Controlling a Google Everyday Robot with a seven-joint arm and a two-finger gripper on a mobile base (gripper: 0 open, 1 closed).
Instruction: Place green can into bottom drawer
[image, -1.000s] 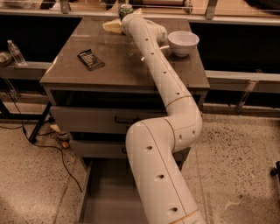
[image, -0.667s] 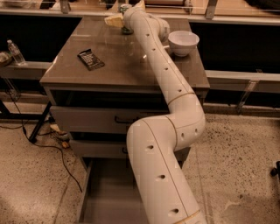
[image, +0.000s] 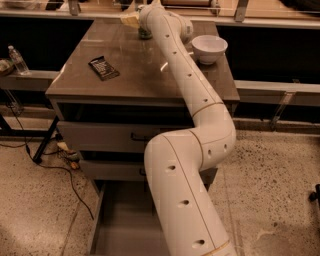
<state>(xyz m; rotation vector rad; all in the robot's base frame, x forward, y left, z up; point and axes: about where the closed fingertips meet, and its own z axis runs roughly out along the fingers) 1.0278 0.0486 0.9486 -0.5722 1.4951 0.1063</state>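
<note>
My white arm stretches from the lower middle up over the grey cabinet top. My gripper (image: 143, 22) is at the back edge of the top, mostly hidden behind the wrist. Just below it only the dark greenish lower part of the green can (image: 145, 34) shows, standing upright on the top. The gripper is right at the can; whether it touches it I cannot tell. The bottom drawer (image: 122, 225) is pulled open at the foot of the cabinet, its flat grey floor bare, partly covered by my arm.
A white bowl (image: 209, 48) stands at the back right of the top. A dark flat packet (image: 103, 68) lies at the left. A pale yellow finger shows on the gripper. A clear water bottle (image: 18, 59) stands far left. Cables (image: 60, 160) lie on the floor.
My arm has risen a little, and the gripper now sits over the can near the rear edge. Nothing else has moved.
</note>
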